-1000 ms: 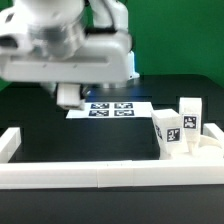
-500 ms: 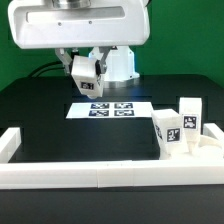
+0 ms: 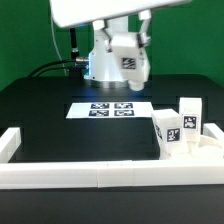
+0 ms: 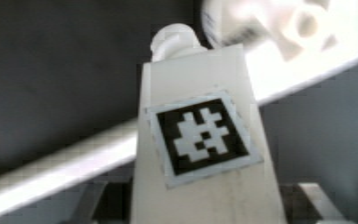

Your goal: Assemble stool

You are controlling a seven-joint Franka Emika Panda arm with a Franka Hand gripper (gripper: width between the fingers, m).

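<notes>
My gripper (image 3: 125,42) is shut on a white stool leg (image 3: 126,60) with a black-and-white tag and holds it high above the table, near the front rail. In the wrist view the leg (image 4: 195,130) fills the middle, and my gripper (image 4: 202,205) clamps it with a finger on each side. Two more tagged legs (image 3: 168,130) (image 3: 190,117) stand upright at the exterior view's right. The low white part under them (image 3: 205,141) looks like the seat, mostly hidden behind the rail.
Long white border rails (image 3: 80,178) run along the front and up both sides (image 3: 8,146). The arm's white base (image 3: 105,65) stands behind the marker board. The black table (image 3: 60,135) lies between the marker board and the rails.
The arm has risen and swung toward the exterior view's right, carrying the tagged leg with it. The two standing legs have not moved.
</notes>
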